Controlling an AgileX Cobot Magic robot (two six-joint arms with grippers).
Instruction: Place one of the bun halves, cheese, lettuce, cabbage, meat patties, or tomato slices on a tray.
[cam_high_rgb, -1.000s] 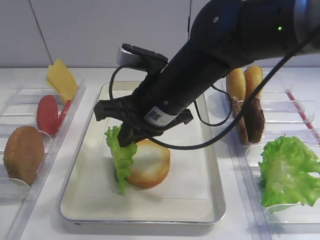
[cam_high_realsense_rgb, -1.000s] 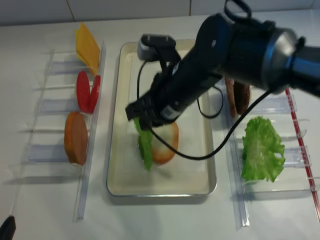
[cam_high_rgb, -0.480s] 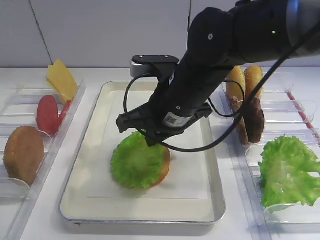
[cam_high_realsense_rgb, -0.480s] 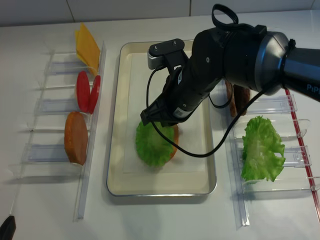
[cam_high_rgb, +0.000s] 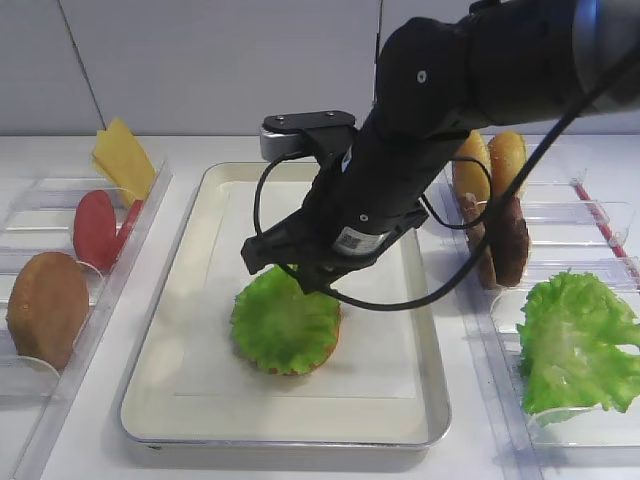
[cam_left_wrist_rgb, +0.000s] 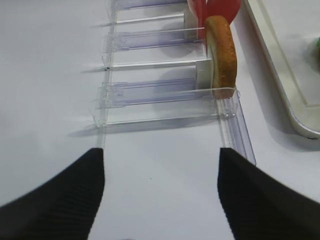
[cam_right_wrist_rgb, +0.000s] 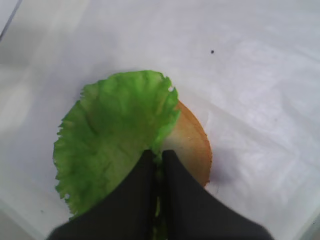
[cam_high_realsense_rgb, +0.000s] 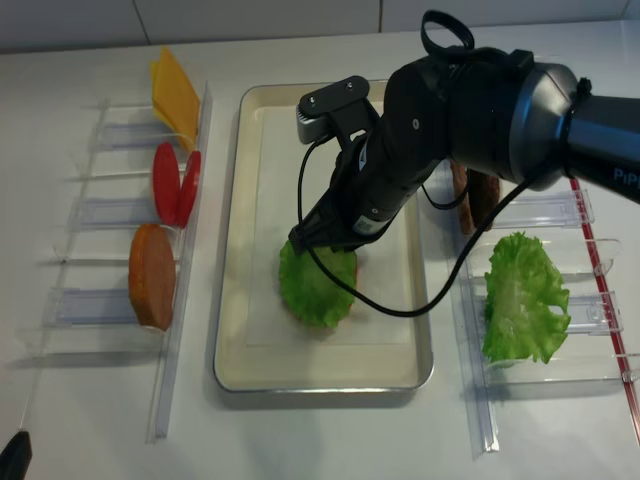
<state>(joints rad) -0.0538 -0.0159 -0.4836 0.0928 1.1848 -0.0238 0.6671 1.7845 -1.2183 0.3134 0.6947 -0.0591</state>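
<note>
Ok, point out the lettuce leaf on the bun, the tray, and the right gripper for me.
lettuce (cam_high_rgb: 282, 328), exterior high view, middle of the leaf.
tray (cam_high_rgb: 170, 375), exterior high view, bare floor left of the bun.
right gripper (cam_right_wrist_rgb: 158, 161), right wrist view, between the fingertips at the leaf's edge.

lettuce (cam_high_rgb: 284, 325): bright green, paler veins
bun (cam_right_wrist_rgb: 189, 145): golden-brown rim showing beside the leaf
tray (cam_high_rgb: 190, 350): silver rim, cream inside, white liner
cheese (cam_high_rgb: 122, 157): yellow
tomato slices (cam_high_rgb: 95, 228): red
left bun (cam_high_rgb: 45, 306): brown
patties (cam_high_rgb: 507, 240): dark brown
leaf heap (cam_high_rgb: 575, 340): bright green
right arm (cam_high_rgb: 420, 130): black
bins (cam_left_wrist_rgb: 165, 95): clear
table (cam_high_realsense_rgb: 90, 400): white
</note>
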